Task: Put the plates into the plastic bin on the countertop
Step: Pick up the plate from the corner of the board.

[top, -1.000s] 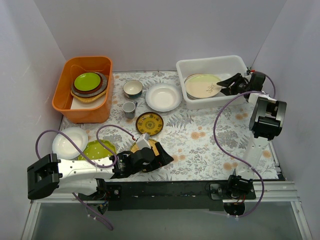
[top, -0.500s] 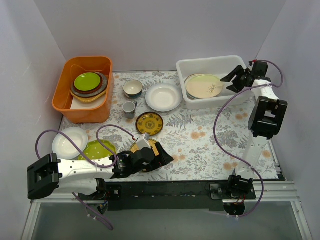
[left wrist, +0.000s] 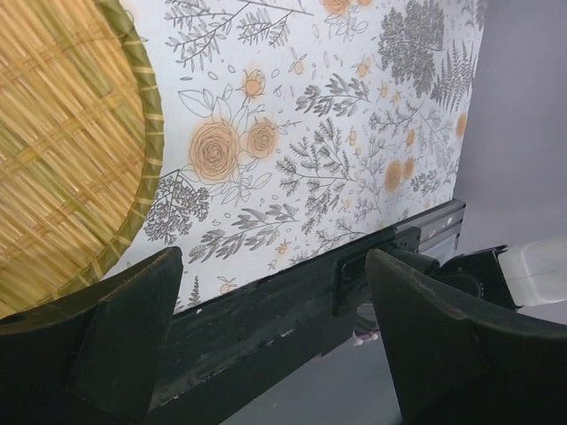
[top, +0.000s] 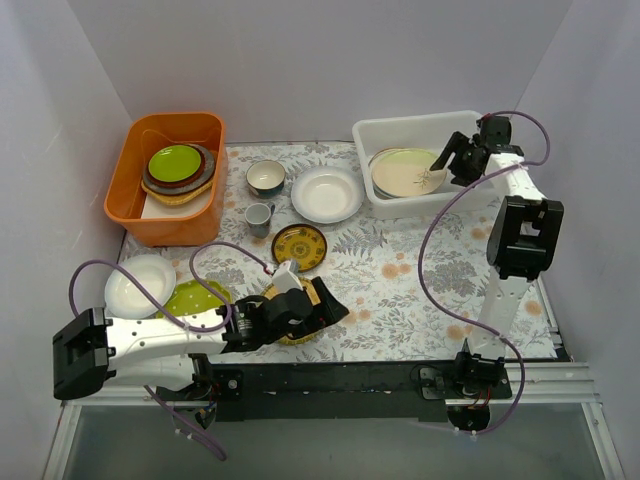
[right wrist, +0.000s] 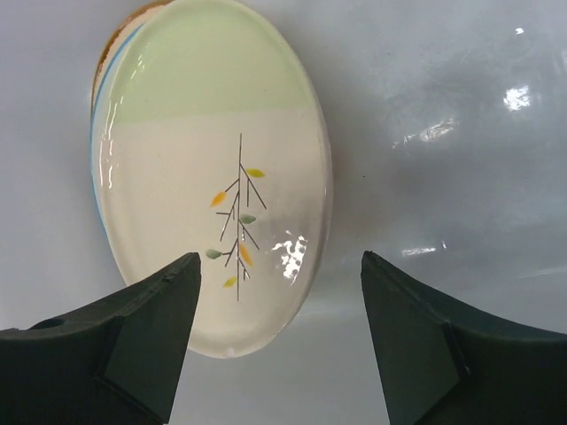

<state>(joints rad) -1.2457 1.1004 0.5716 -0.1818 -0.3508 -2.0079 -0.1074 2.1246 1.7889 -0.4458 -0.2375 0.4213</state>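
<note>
Starting left: the orange plastic tub (top: 140, 215) holds a stack of plates. A plain white round plate (top: 138, 284) and a lime dotted plate (top: 190, 298) sit on the flowery cloth countertop (top: 400, 270). Your left gripper (top: 322, 308) hangs spread wide and empty by the rim of the woven-straw yellow plate (left wrist: 53, 142). The small brown-and-yellow patterned plate (top: 299, 247) and a glossy white round plate (top: 327, 194) wait mid-table. The cream leaf-sprig plate (top: 405, 172) lies in the white translucent plastic bin (top: 420, 121), with your right gripper (top: 450, 160) above it, released. Most plates are left, I'd say.

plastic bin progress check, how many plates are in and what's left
Done: the leaf-sprig plate lies in the plastic bin atop another; the right tool hangs open above, empty. In hand: the left tool, open by the woven plate, no grip. Left: white plate, patterned plate, lime dotted plate, second white plate, plus the stack in the orange tub.
</note>
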